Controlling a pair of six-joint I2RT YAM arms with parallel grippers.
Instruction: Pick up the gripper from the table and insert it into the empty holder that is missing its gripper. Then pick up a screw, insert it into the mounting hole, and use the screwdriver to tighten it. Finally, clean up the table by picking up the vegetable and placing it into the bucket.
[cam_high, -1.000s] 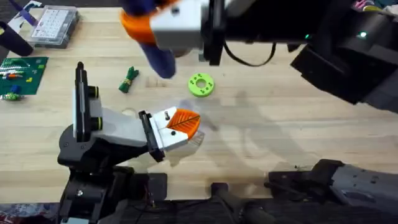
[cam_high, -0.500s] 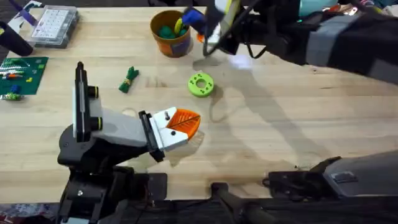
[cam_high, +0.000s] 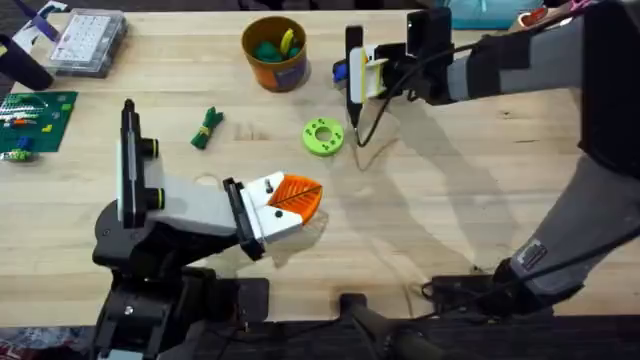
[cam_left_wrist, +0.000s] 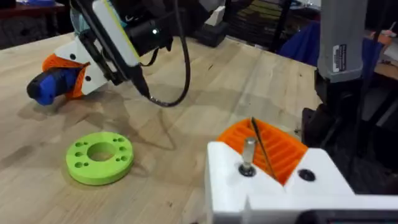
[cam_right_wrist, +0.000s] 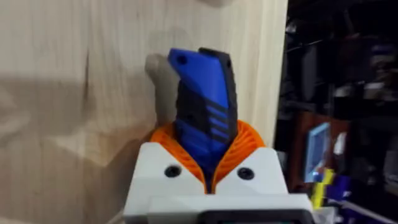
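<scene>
Right wrist view: right gripper (cam_right_wrist: 208, 163) is clamped on the screwdriver (cam_right_wrist: 204, 115), its 2 orange pads pressed against the blue, black-ribbed body. Overhead, that gripper (cam_high: 350, 70) sits low at the bench's (cam_high: 450, 200) far side, just right of the bucket (cam_high: 274, 52). Left gripper (cam_left_wrist: 264, 152) is closed, holding nothing. The vegetable (cam_high: 207, 128) lies loose on the bench.

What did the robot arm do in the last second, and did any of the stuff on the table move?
The right gripper, shut on the blue screwdriver, dropped from close under the camera and swung right, out beside the orange bucket. The vegetable, green ring and the holder with its orange pad stayed where they were.
</scene>
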